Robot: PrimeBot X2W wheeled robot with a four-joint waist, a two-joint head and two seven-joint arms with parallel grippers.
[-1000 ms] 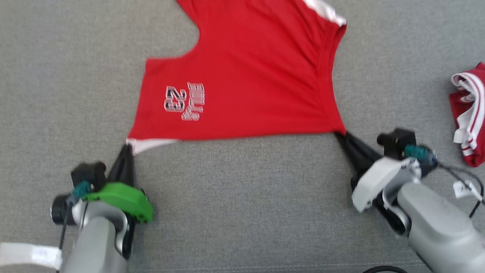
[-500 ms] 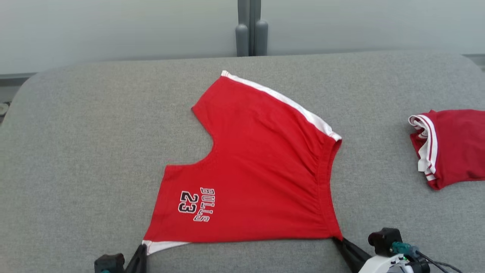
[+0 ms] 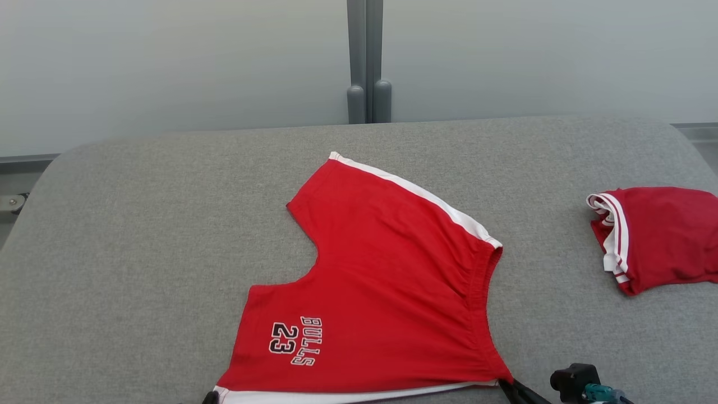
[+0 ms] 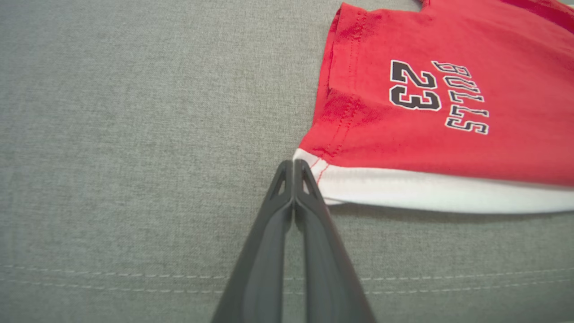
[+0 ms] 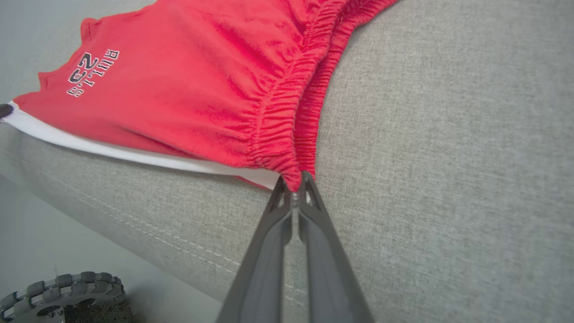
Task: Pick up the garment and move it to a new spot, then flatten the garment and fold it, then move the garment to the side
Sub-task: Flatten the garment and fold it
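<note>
The garment is a pair of red shorts [image 3: 381,292] with white side stripes and "BULLS 23" printed on one leg, spread flat on the grey cushion [image 3: 140,252]. My left gripper [image 4: 293,163] is shut on the white corner of the near leg hem [image 4: 309,161]; its tip peeks in at the head view's bottom edge [image 3: 210,397]. My right gripper [image 5: 294,181] is shut on the near corner of the gathered red waistband [image 5: 287,134] and shows at the bottom right of the head view [image 3: 507,387]. The near edge of the shorts is stretched between the two grippers.
A second red garment [image 3: 662,241] with white trim lies folded at the cushion's right. A pale wall with a grey post [image 3: 367,84] stands behind the far edge. The cushion's seamed front edge [image 5: 134,215] and a wheel [image 5: 63,291] show below it.
The head camera has tilted up, so the whole picture has slid down. Both grippers keep their hold, and more of the white stripe shows along the shorts' near edge.
</note>
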